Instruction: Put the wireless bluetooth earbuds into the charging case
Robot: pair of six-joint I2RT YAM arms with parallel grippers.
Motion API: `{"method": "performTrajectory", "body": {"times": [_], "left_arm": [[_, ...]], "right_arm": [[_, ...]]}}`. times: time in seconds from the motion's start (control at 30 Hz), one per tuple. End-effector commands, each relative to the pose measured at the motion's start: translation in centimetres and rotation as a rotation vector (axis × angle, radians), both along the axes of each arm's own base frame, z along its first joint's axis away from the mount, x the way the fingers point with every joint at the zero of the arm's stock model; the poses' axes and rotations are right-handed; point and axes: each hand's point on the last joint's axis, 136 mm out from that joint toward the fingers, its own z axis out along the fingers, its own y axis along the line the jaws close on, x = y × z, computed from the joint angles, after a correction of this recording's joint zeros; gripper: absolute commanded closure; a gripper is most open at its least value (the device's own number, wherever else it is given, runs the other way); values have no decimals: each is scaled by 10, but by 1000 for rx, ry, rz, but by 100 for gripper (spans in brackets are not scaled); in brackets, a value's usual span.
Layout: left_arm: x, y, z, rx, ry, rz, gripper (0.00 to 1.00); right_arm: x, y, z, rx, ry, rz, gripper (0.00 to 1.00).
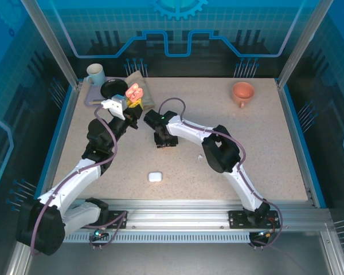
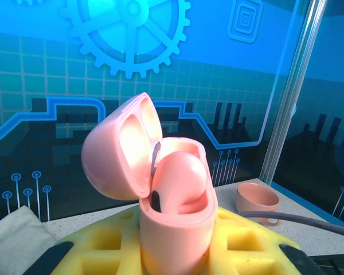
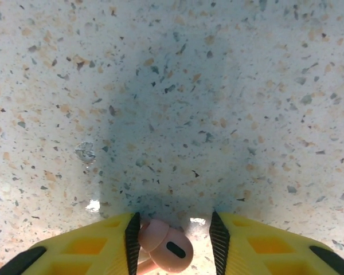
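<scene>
Arms: left holds open case, right straddles bud

Left arm stretches to upper left of the top view. Right arm folds toward centre, wrist pointing down at table. Left gripper clamped on pink case, flipped open, one pink bud seated inside. Right gripper jaws parted around second pink bud, which sits toward frame left, gap on its right. White case lies lower centre.

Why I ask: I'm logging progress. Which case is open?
The pink case, held in the left gripper: its lid is swung back, a pink bud inside. The white case lies shut on the table.
</scene>
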Motion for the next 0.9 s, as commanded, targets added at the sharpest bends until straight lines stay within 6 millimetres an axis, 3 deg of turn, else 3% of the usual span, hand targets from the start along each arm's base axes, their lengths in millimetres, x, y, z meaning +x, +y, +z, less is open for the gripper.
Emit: {"method": "performTrajectory", "body": {"times": [0.0,0.37,0.87], "left_arm": [[-3,2,10,-18,-34,-8,100],[-4,1,10,-22,-30,-16,100],[-4,1,13,-26,-31,-18,100]], "right_arm": [[-2,-25,-8,-64,50,-39,56],[-17,-3,-9,15,133,-190,52],[-35,-27,-6,-74,119,-122,50]]}}
